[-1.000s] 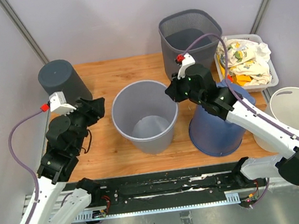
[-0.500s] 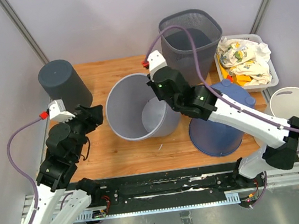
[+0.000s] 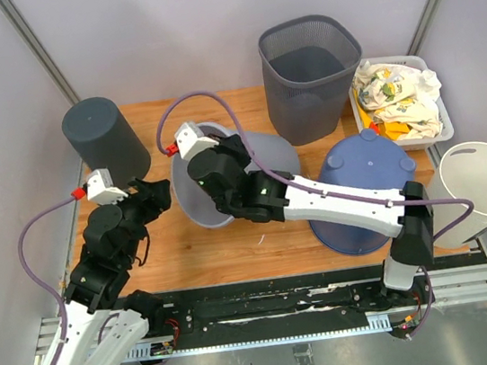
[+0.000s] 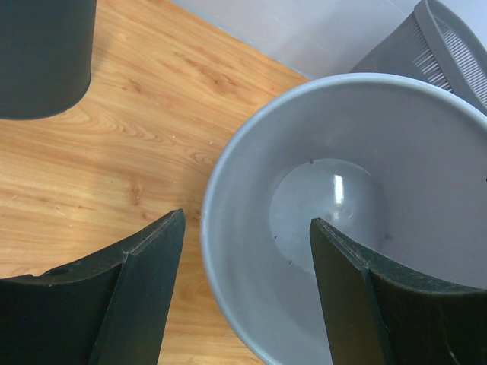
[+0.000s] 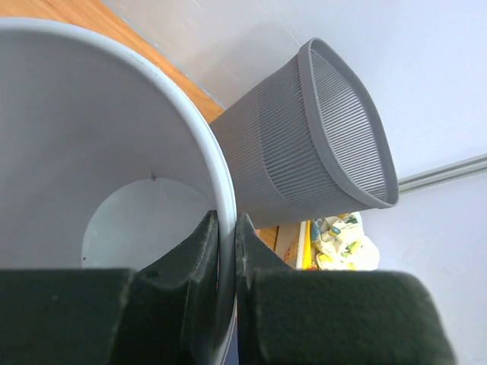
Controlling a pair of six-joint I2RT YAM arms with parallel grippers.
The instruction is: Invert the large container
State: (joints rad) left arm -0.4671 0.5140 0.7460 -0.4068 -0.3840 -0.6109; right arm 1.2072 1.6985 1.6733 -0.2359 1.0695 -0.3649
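The large container, a light grey round bin, is tipped over toward the left, its mouth facing my left arm. My right gripper is shut on its rim; in the right wrist view the rim wall runs between the two closed pads of the gripper. My left gripper stands open just left of the bin. In the left wrist view its fingers straddle the near rim of the container, the gripper not touching it.
A dark grey bin stands upside down at the back left. A grey mesh basket is at the back, also in the right wrist view. An inverted blue bucket, a white tray of packets and a white bucket fill the right.
My right arm has swung left across the table with the rim in its grip, tipping the upright grey container over toward the left. The left gripper has opened slightly wider.
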